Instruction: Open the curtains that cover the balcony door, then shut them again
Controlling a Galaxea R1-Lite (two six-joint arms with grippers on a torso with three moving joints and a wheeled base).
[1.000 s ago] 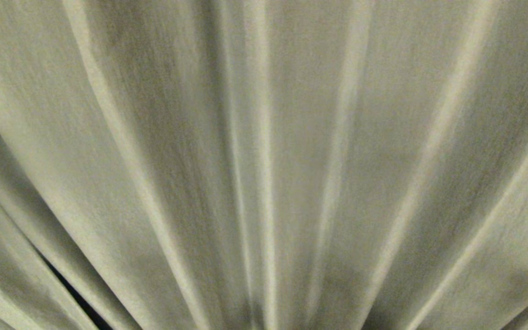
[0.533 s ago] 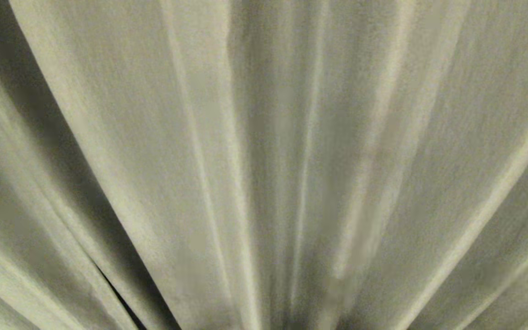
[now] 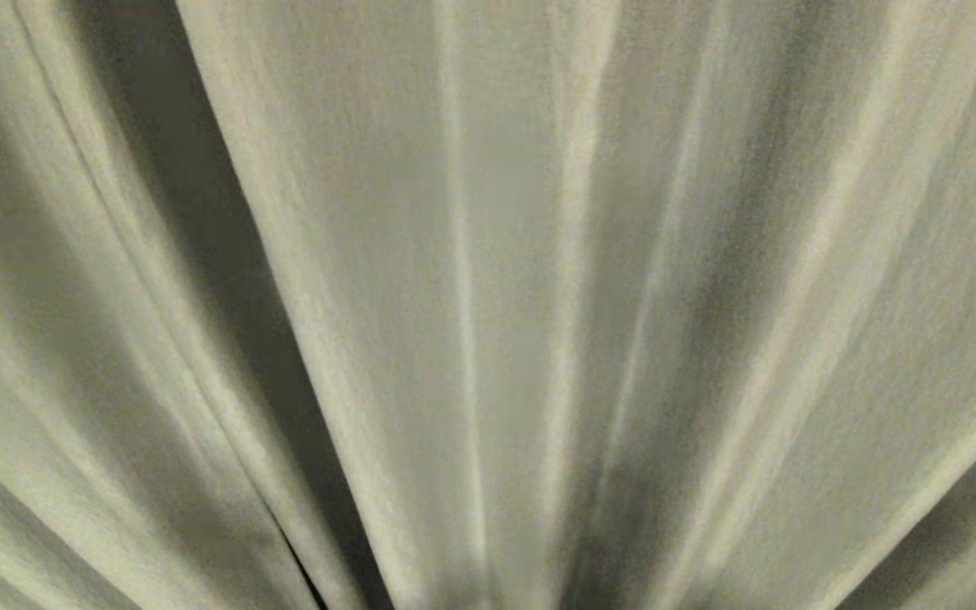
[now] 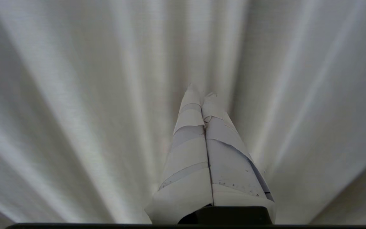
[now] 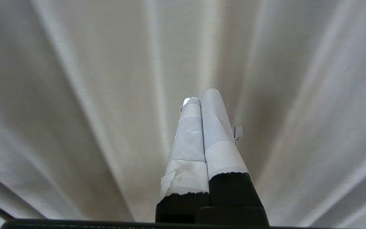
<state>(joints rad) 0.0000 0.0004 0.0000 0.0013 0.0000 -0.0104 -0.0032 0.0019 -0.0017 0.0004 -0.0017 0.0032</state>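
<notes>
Both grippers pressed together, empty, in front of the pleated curtains.

Nearest the left wrist camera, the left gripper [image 4: 202, 94] has its two fingers wrapped in overlapping strips of scuffed whitish tape and closed flat against each other, nothing between them; the right gripper [image 5: 199, 95] is the same, taped over black finger bases, with a small paper tab bearing an unreadable dark mark sticking out from one finger [image 5: 221, 133]. Just beyond both sets of fingertips hang the curtains [image 3: 505, 254], cream, finely woven, falling in long soft vertical pleats that fill every view; whether the tips touch the cloth cannot be told. In the head view a narrow dark slit [image 3: 306, 568] shows between two folds low on the left. No readable writing appears anywhere.
</notes>
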